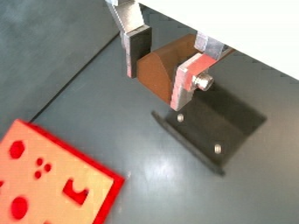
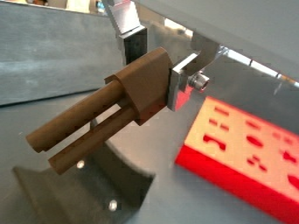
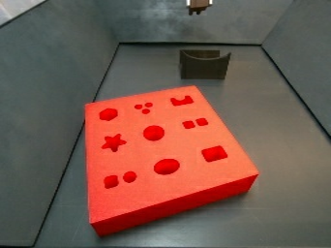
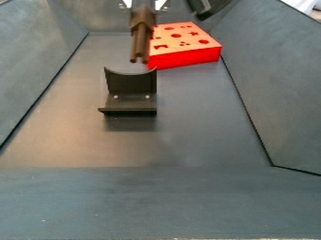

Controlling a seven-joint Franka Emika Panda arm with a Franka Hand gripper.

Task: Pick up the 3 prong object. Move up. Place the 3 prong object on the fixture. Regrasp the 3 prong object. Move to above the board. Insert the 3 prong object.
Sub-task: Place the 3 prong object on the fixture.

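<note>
My gripper (image 1: 156,86) is shut on the 3 prong object (image 1: 159,72), a reddish-brown block held between the silver fingers. In a wrist view its prongs (image 2: 87,122) stick out past the fingers. The gripper is high in the air above the fixture (image 1: 219,124), a dark notched block on the grey floor. In a side view the object (image 4: 139,37) hangs prongs down over the fixture (image 4: 128,92), apart from it. The red board (image 3: 162,145) with its cut-out shapes lies flat beside the fixture (image 3: 203,63). The gripper (image 3: 196,6) only just shows at the frame edge in that side view.
Sloping grey walls (image 4: 51,84) enclose the floor on the sides. The board also shows in both wrist views (image 1: 52,175) (image 2: 251,144) and behind the fixture in a side view (image 4: 185,45).
</note>
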